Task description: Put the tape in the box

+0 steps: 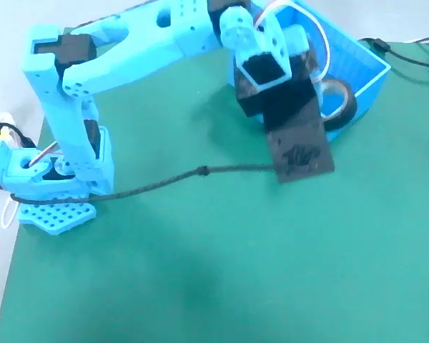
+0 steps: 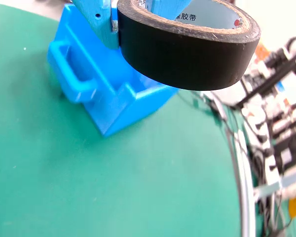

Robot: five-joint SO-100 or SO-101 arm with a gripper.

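Observation:
The tape [image 2: 187, 54] is a black roll with a whitish printed core. My gripper [image 2: 133, 15] is shut on its wall, with one blue finger [image 2: 101, 24] outside the roll and the other inside the ring. The roll hangs in the air, tilted, by the corner of the bright blue box [image 2: 108, 94], whose loop handle [image 2: 71, 74] faces the wrist camera. In the fixed view the tape [image 1: 348, 108] shows at the near edge of the box [image 1: 368, 68]. The black wrist mount [image 1: 293, 136] hides the fingers there.
A green mat [image 1: 222, 264] covers the table. A black cable [image 1: 164, 181] runs from the arm's base [image 1: 53, 200] to the wrist mount. Wires and electronics [image 2: 281, 128] lie past the mat's edge on the right of the wrist view.

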